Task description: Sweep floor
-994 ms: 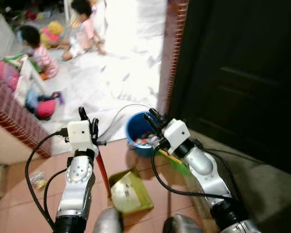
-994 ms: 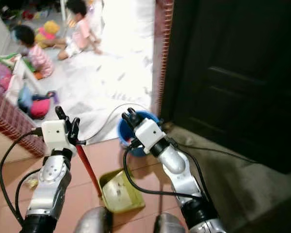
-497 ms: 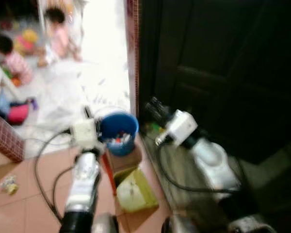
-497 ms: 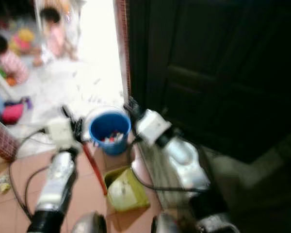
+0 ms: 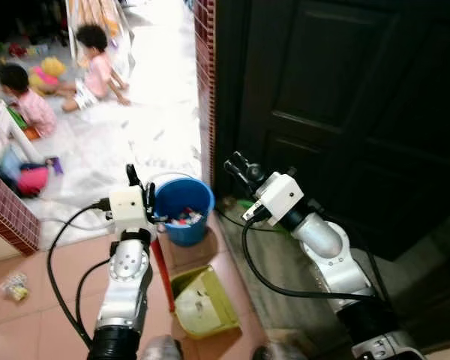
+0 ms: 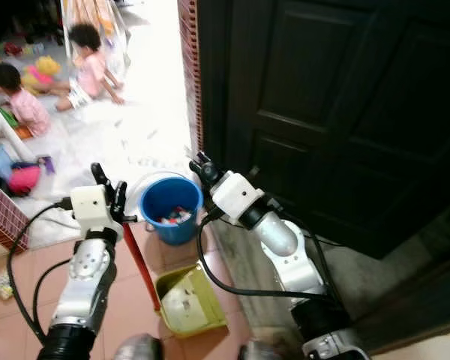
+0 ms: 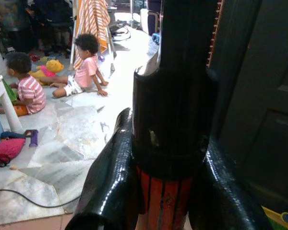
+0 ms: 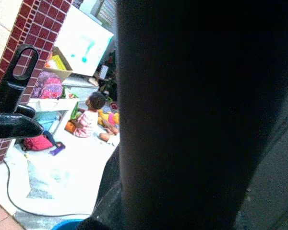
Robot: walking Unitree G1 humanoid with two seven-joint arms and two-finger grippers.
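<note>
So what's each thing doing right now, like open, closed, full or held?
Door: open.
Bucket: upright, with some bits inside.
Dustpan: on the floor, tilted.
Dustpan handle: held upright.
Left gripper: shut on the dustpan handle.
Right gripper: raised by the door; grip unclear.

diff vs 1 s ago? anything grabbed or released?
Mostly the camera: the head view swung right, so the dark door now takes up more of it. Nothing was grabbed or released. The left gripper stays shut on the red dustpan handle; the right gripper stays raised near the door. The yellow-green dustpan has moved right along the floor; the blue bucket keeps its place.
</note>
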